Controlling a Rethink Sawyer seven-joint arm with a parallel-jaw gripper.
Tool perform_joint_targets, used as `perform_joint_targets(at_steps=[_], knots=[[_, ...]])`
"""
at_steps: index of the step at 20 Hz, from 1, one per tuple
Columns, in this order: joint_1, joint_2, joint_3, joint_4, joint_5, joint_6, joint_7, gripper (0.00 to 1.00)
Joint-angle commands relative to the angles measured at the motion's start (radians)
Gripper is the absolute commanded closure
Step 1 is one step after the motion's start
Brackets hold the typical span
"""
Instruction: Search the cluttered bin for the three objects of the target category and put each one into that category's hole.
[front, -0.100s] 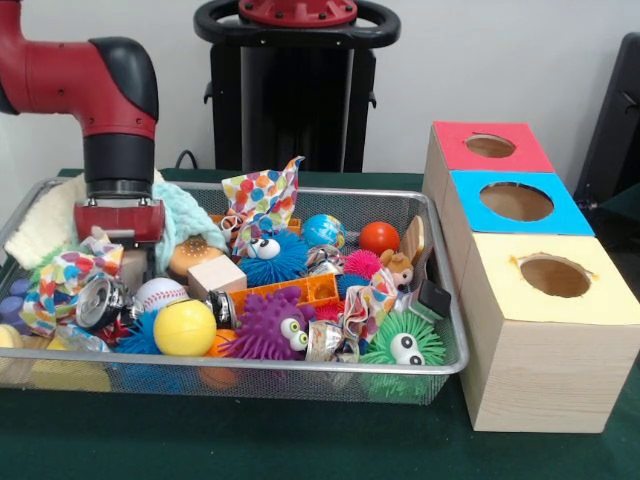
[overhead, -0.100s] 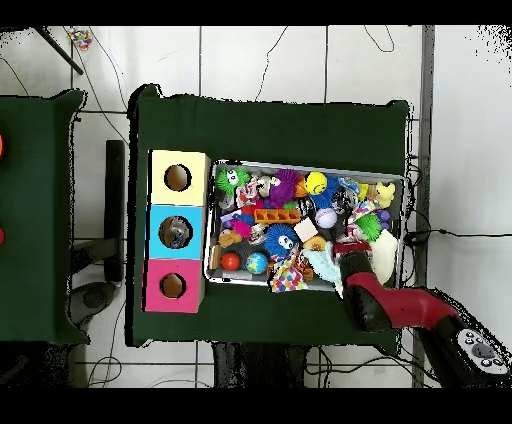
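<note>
Blue holed box apparently holding something, other two apparently unfilled | wire bin full, sorting seemingly started | tool lowered into clutter, grip state unclear

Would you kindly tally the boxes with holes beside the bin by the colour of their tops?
Red box: 1
Blue box: 1
Yellow box: 1
Total: 3

tool fingertips buried among bin clutter
</note>
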Motion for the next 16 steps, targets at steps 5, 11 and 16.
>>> perform_joint_targets(at_steps=[5, 11, 16], knots=[[0.106, 0.03, 0.203, -0.078, 0.051, 0.541, -0.172, 0.0], [0.137, 0.022, 0.26, -0.176, 0.125, 0.692, -0.212, 0.0], [0.158, 0.108, 0.293, -0.371, 0.168, 0.795, -0.216, 0.0]])
